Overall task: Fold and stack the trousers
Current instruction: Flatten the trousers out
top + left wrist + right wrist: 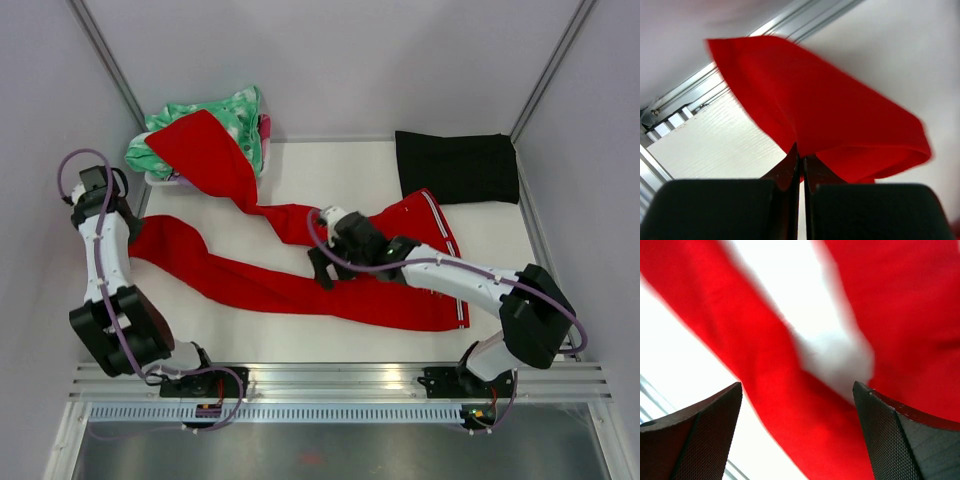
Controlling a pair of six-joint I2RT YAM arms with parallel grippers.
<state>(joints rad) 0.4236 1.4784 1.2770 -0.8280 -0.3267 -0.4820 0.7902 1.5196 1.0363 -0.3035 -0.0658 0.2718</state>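
Hovering over the crotch, right end effector (797,385) gapes wide; trousers (300,290) sprawl across worktop (330,180), legs running left (waist right), left end effector (800,156) clenched on one leg end.

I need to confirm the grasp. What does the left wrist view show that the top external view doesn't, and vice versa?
Left wrist only: the left gripper shut on a fold of the trousers. Top external only: the trousers' whole sprawl, one leg over the green-and-white garment, and the black folded cloth. Both: the red fabric and the white table.
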